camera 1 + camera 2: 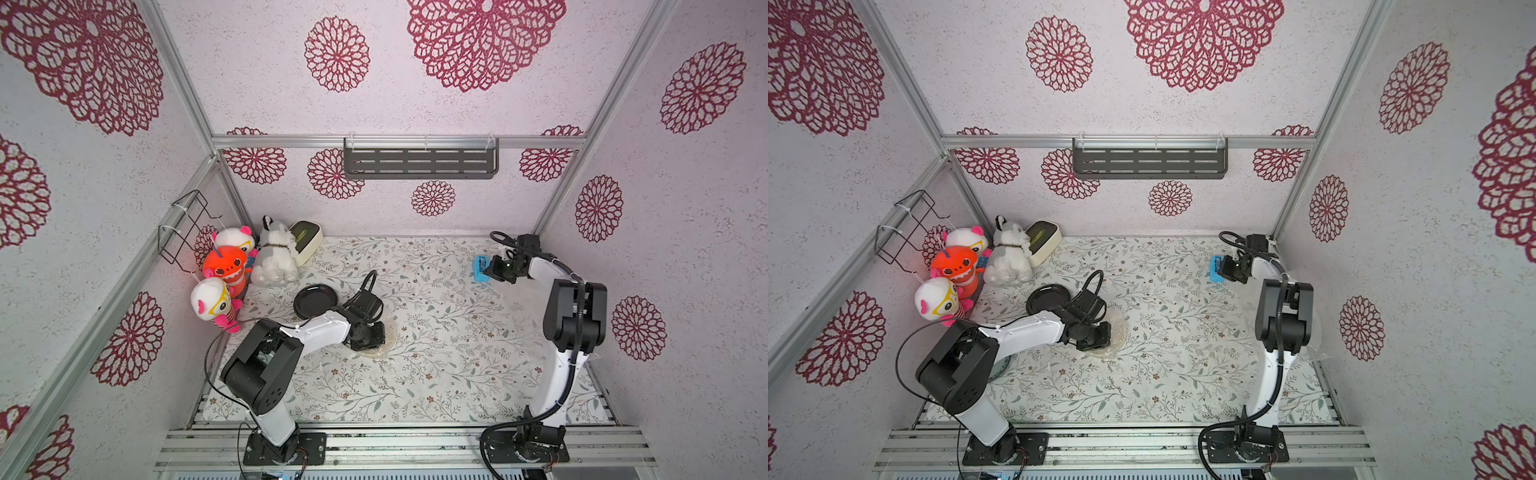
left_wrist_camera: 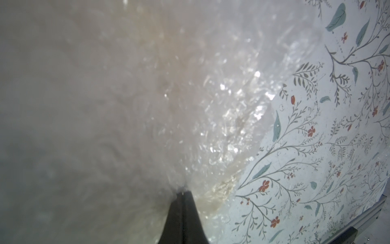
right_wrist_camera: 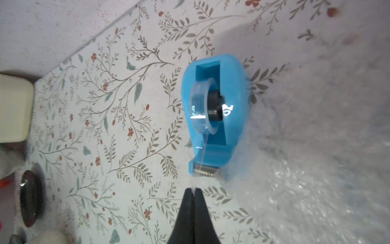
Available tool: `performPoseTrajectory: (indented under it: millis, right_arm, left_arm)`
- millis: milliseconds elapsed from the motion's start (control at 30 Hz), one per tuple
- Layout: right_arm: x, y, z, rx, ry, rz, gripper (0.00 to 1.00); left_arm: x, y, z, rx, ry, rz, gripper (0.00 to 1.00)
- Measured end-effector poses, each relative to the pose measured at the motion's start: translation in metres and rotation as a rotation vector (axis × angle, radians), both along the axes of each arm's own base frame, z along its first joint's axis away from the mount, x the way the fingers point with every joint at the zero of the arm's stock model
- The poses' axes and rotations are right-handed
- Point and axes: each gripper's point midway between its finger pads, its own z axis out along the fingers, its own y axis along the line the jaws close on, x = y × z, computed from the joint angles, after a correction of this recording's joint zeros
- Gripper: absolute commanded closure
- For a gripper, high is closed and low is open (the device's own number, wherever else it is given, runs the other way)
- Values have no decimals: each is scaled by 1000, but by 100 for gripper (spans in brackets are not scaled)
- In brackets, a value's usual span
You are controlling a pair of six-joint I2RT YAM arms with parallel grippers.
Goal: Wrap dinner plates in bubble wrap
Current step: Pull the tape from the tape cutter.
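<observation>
Bubble wrap (image 1: 384, 348), position?
— Middle of the table (image 1: 436, 332), bunched over a pale round shape beneath the left gripper (image 2: 182, 193). Its jaws are clamped together on the wrap.
— Plates?
— 1 black plate (image 1: 315, 301) lies bare, just beside the left arm.
— Right gripper (image 3: 193, 190)?
— Jaws pressed together, tips just beside the cutter of the blue tape dispenser (image 3: 211, 156). Tape held: cannot tell.

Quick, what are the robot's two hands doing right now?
Left gripper: closed, pinching the bubble wrap.
Right gripper: closed, pinching the tape end.
</observation>
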Motion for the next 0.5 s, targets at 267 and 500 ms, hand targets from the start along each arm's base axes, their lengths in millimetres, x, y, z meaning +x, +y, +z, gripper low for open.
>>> performPoseTrajectory:
  millis: [267, 500]
  right_arm:
    - [-43, 1, 12, 68, -8, -26, 100]
    - [-90, 10, 12, 90, 17, -26, 100]
  left_arm:
    - [0, 0, 0, 0, 0, 0, 100]
    - [0, 0, 0, 0, 0, 0, 100]
